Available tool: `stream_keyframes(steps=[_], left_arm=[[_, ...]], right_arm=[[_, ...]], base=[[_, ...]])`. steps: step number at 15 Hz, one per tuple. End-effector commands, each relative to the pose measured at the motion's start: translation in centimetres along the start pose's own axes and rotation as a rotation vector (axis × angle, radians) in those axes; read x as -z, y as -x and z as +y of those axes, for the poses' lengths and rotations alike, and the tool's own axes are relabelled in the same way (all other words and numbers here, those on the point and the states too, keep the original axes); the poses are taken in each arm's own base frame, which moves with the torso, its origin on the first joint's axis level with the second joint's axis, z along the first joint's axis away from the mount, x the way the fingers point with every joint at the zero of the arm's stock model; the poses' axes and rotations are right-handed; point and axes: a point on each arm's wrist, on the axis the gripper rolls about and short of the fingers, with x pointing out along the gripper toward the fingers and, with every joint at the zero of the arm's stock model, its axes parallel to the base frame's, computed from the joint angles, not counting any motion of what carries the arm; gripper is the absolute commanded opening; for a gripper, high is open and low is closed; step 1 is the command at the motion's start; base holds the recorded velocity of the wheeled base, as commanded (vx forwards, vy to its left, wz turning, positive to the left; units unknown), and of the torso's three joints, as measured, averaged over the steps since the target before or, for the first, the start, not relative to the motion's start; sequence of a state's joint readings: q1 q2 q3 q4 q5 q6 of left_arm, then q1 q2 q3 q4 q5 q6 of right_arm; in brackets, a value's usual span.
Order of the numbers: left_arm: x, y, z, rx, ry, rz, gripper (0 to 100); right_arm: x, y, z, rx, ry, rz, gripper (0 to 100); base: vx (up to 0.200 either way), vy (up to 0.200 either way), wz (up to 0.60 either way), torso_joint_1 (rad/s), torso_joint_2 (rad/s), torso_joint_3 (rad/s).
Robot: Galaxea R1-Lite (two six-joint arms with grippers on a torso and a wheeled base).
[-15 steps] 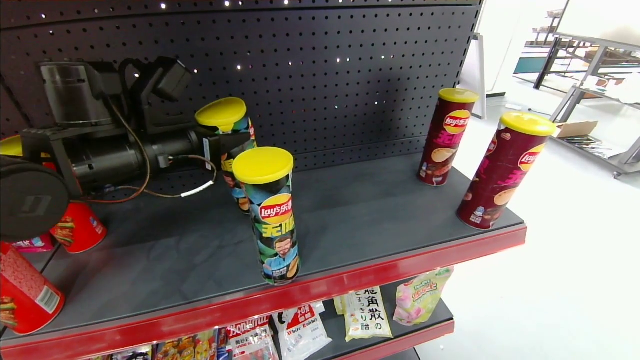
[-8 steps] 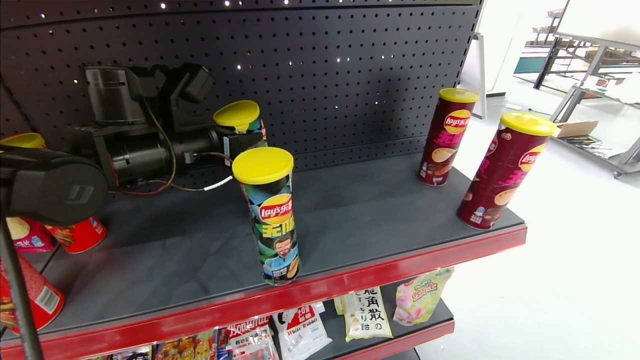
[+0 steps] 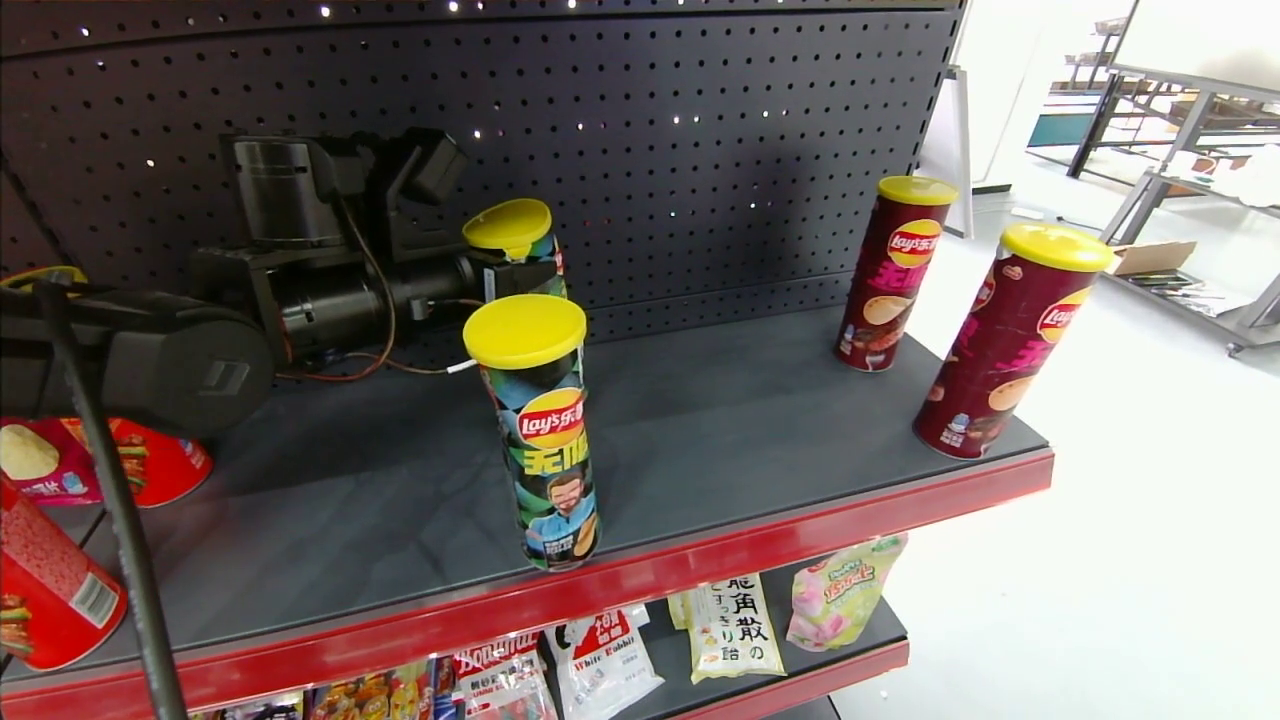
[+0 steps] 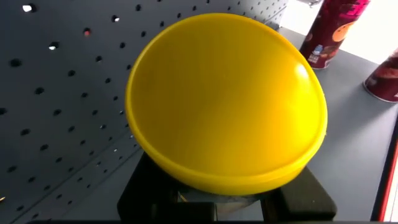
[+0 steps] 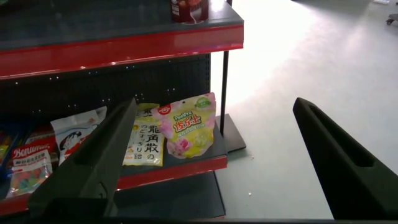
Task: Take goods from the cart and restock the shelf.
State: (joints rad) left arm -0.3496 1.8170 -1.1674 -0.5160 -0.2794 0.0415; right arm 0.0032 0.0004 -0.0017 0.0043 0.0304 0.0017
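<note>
gripping green chip can at shelf rear, left jaws clamped.

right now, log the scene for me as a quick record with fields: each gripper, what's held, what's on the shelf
left gripper: shut on held can, close to the pegboard
held can: yellow lid; base hidden behind front can
front can: upright, at the red front edge of the shelf
right gripper: open, empty, low, facing snack bags on the lower shelf
maroon cans: two, upright, right end of shelf; the other nearer the front edge
red cans: left end of shelf
</note>
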Motion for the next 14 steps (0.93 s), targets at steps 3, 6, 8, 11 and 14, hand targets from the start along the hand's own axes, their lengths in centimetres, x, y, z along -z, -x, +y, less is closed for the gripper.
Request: stream_keyframes(steps=[3, 6, 8, 11, 14], left_arm=[[0.16, -0.22, -0.04, -0.006, -0.003, 0.009, 0], [0.05, -0.3, -0.07, -0.03, -0.004, 0.007, 0], [0.25, -0.25, -0.09, -0.03, 0.005, 0.022, 0], [0.4, -0.14, -0.19, -0.027, 0.009, 0.052, 0], [0.41, -0.06, -0.27, -0.024, 0.013, 0.062, 0]], right_arm=[[0.01, 0.0, 0.0, 0.0, 0.0, 0.0, 100], [0.01, 0.0, 0.0, 0.0, 0.0, 0.0, 100], [0.01, 0.0, 0.0, 0.0, 0.0, 0.0, 100], [0.01, 0.0, 0.0, 0.0, 0.0, 0.0, 100], [0.01, 0.0, 0.0, 0.0, 0.0, 0.0, 100]], base=[[0.0, 0.0, 0.0, 0.0, 0.0, 0.0], [0.0, 0.0, 0.0, 0.0, 0.0, 0.0], [0.0, 0.0, 0.0, 0.0, 0.0, 0.0], [0.0, 0.0, 0.0, 0.0, 0.0, 0.0], [0.0, 0.0, 0.0, 0.0, 0.0, 0.0]])
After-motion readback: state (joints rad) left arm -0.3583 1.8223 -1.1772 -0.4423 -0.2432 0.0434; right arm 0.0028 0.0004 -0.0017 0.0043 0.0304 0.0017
